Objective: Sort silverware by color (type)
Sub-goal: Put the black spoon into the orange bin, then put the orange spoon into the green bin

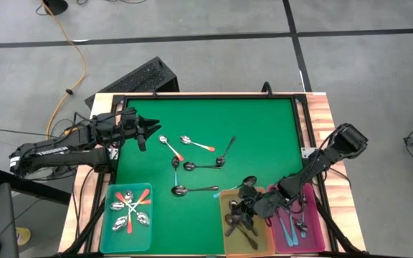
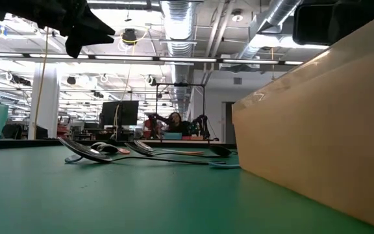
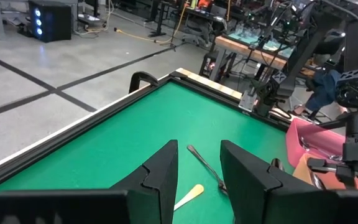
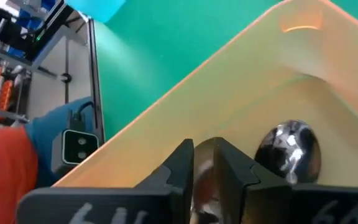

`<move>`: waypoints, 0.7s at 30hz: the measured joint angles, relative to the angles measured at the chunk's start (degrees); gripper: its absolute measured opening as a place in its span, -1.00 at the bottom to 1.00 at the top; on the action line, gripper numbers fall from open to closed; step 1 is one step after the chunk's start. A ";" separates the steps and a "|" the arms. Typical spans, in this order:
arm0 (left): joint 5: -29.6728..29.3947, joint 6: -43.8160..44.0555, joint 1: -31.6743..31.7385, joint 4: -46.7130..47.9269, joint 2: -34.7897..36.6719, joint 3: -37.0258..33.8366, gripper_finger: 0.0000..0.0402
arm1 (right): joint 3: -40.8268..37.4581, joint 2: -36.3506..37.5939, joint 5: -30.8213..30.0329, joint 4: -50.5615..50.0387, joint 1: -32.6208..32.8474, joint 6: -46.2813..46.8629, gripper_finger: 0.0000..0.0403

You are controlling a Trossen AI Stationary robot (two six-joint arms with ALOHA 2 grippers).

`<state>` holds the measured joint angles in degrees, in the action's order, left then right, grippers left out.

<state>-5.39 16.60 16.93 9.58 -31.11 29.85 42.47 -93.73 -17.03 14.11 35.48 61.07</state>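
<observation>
Several spoons [image 1: 196, 166] lie loose on the green mat, some with orange-red handles [image 1: 169, 147] and some dark [image 1: 226, 150]. The teal bin [image 1: 107, 215] holds orange-red spoons, the yellow bin [image 1: 226, 215] dark ones and the pink bin [image 1: 314, 229] light blue ones. My right gripper [image 1: 249, 209] reaches down into the yellow bin, its fingers [image 4: 179, 168] a narrow gap apart, beside a shiny spoon bowl [image 4: 289, 152]. My left gripper [image 1: 154, 129] hovers open above the mat's far left, with nothing between its fingers [image 3: 160, 171]. My right gripper slants down into the yellow bin from its right side. A bit of shiny metal [image 4: 202, 202] shows low in the gap between the fingers. I cannot tell whether the fingers touch it.
The three bins stand in a row along the near edge. A raised black rim [image 1: 206, 96] frames the mat, with wooden strips [image 1: 321, 115] outside it. One spoon [image 1: 249, 181] lies just beyond the yellow bin's far wall [image 2: 323, 123]. A person sits far behind the table [image 2: 173, 120].
</observation>
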 joint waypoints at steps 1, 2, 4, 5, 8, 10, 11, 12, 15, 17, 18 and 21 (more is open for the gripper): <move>0.00 0.00 0.00 0.00 0.00 0.00 -0.48 | 0.39 0.20 1.14 -0.33 -0.23 -0.48 -0.63; 0.00 0.00 0.00 0.00 -0.02 0.00 -0.48 | 0.69 0.73 2.80 -0.74 -0.49 -1.55 -0.62; -0.01 -0.58 0.04 0.00 0.00 0.00 -0.48 | 1.95 1.86 6.56 -2.64 -1.61 -3.82 -0.62; -0.01 -1.36 0.04 0.07 -0.02 0.00 -0.48 | 2.79 2.54 8.01 -4.78 -2.17 -4.30 -0.62; 0.50 -3.34 0.04 0.17 0.00 0.00 -0.48 | 5.06 4.87 10.79 -14.58 -3.69 -6.61 -0.62; 1.20 -3.49 0.04 0.40 0.00 0.00 -0.48 | 7.07 6.95 11.22 -19.35 -4.78 -8.89 -0.62; 1.94 -4.03 0.04 0.86 0.01 0.00 -0.48 | 8.20 8.30 11.22 -21.98 -5.34 -10.51 -0.62; 2.63 -5.08 0.04 1.83 0.00 0.03 -0.48 | 9.46 9.56 11.22 -23.84 -5.93 -12.23 -0.62; 3.56 -7.82 -0.02 6.43 -1.38 0.93 -0.48 | 12.82 13.37 11.10 -31.20 -7.81 -17.97 -0.62; 3.04 -7.92 0.00 8.90 -3.54 2.14 -0.48 | 14.77 15.72 10.69 -34.63 -9.18 -20.98 -0.62; 2.95 -8.11 0.00 9.71 -5.14 2.54 -0.48 | 15.46 16.96 10.09 -36.83 -9.89 -22.22 -0.62; 4.92 -11.20 0.04 10.59 -10.34 4.15 -0.48 | 16.71 20.22 9.31 -38.95 -12.08 -25.28 -0.62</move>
<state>-0.46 5.40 16.97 20.17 -41.45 33.99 59.18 -73.52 -7.71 -24.84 23.40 35.79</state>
